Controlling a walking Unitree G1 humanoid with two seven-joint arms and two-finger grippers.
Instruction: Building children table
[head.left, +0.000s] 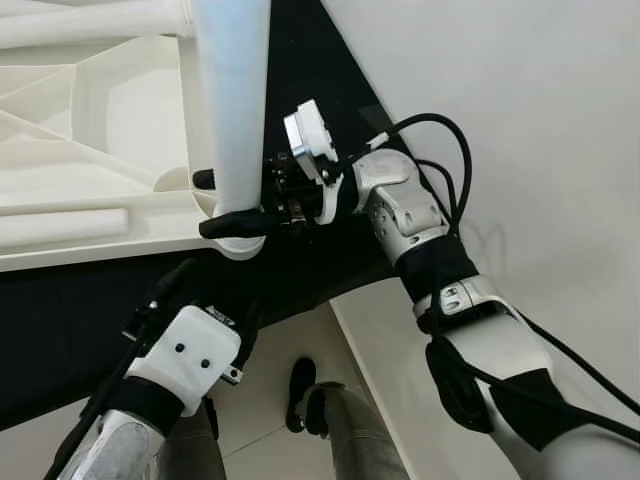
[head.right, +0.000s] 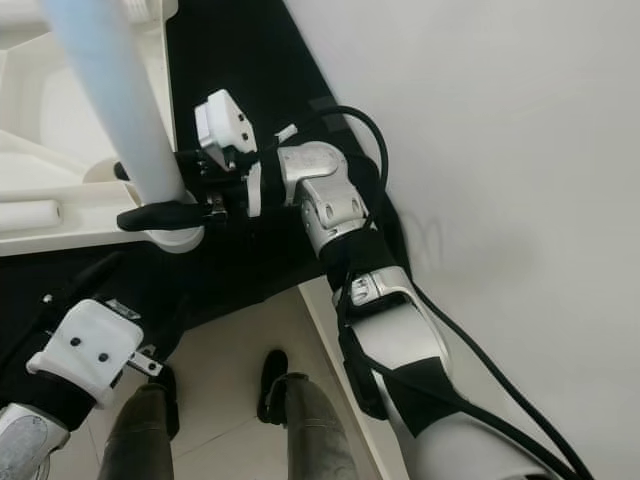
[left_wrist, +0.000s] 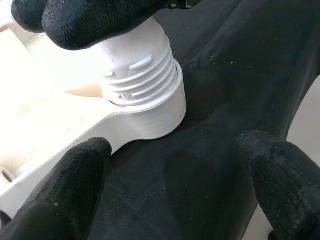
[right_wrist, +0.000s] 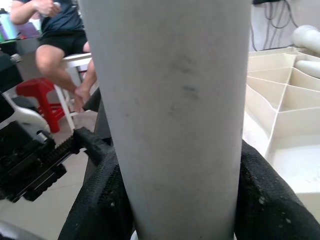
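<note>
Bright even daylight; white plastic glares, overexposed; wrist views soft close up; faint shadows.

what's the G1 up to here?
It's assembling a children's table. The right gripper has its jaws closed around a white table leg, which stands upright with its threaded end in the corner socket of the upturned white tabletop. Several threads show above the socket, so the leg isn't fully screwed in. The left gripper hovers open over the black cloth beside the socket, holding nothing.
</note>
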